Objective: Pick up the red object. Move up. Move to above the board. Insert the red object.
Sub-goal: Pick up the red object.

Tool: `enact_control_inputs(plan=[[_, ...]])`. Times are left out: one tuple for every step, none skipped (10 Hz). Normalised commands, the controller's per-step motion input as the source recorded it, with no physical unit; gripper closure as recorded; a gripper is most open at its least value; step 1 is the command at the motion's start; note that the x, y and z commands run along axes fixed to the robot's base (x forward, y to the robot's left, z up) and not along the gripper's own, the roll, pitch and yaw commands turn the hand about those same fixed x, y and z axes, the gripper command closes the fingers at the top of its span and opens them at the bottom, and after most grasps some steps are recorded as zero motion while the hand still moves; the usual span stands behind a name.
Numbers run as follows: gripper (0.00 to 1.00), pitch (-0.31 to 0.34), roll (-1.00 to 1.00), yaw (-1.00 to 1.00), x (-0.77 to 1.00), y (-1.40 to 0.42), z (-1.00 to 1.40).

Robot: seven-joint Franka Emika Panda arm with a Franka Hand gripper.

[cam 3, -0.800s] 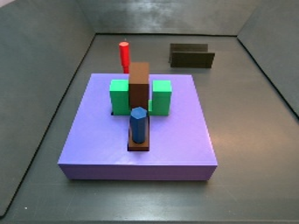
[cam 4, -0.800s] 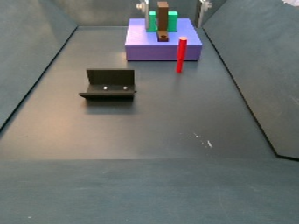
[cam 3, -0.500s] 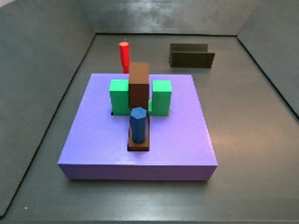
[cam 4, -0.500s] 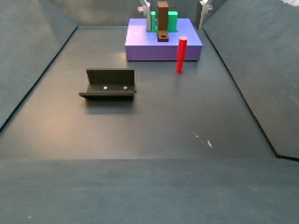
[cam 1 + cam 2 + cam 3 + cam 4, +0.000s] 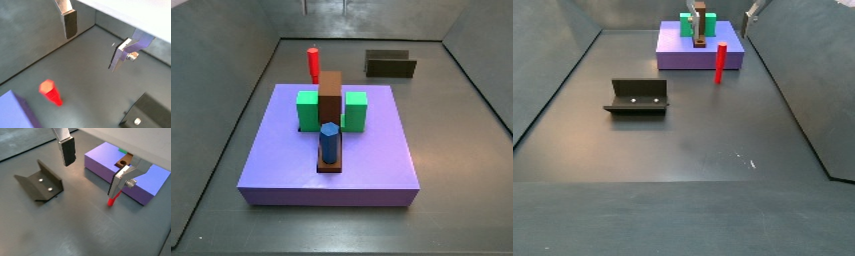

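Note:
The red object (image 5: 313,64) stands upright on the grey floor just beyond the purple slab (image 5: 358,175); it also shows in a side view (image 5: 720,62) and in both wrist views (image 5: 51,93) (image 5: 113,199). The board (image 5: 330,100), a brown block, stands on the slab between two green cubes (image 5: 307,110), with a blue peg (image 5: 329,143) near its front end. My gripper (image 5: 93,39) is open and empty, high above the floor, with the red object below and off to one side. In a wrist view one finger (image 5: 120,180) partly hides the red object.
The fixture (image 5: 637,96) stands on the floor apart from the slab, and shows in a side view (image 5: 390,65) and a wrist view (image 5: 39,180). Grey walls enclose the floor on all sides.
My gripper has shifted slightly; its fingertips now just show at the top edge of a side view. The red object and the other pieces have not moved.

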Motion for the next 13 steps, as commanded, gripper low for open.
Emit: enact_control_inputs(plan=[[0.00,-0.036,0.00,0.03,-0.04,-0.67,-0.29],[0.00,0.000,0.07,0.02,-0.15,-0.68,-0.34],[0.00,-0.026,0.07,0.00,-0.25,-0.64,-0.29],[0.00,-0.071,0.04,0.04,-0.10,-0.56,-0.33],[0.00,-0.063,0.00,0.06,0.00,-0.43,-0.37],[0.00,-0.076,0.00,0.06,0.04,-0.32,-0.40],[0.00,-0.071,0.00,0.01,0.04,-0.28,-0.44],[0.00,-0.041,0.05,0.00,0.00,-0.23,-0.43],[0.00,0.000,0.18,-0.01,-0.12,0.00,-0.44],[0.00,0.031,0.22,-0.01,-0.15,0.07,-0.34],[0.00,0.021,0.19,0.00,-0.15,0.15,-0.28],[0.00,0.004,0.14,0.00,-0.08,0.07,-0.18],[0.00,0.000,0.14,0.00,-0.13,0.00,-0.17]])
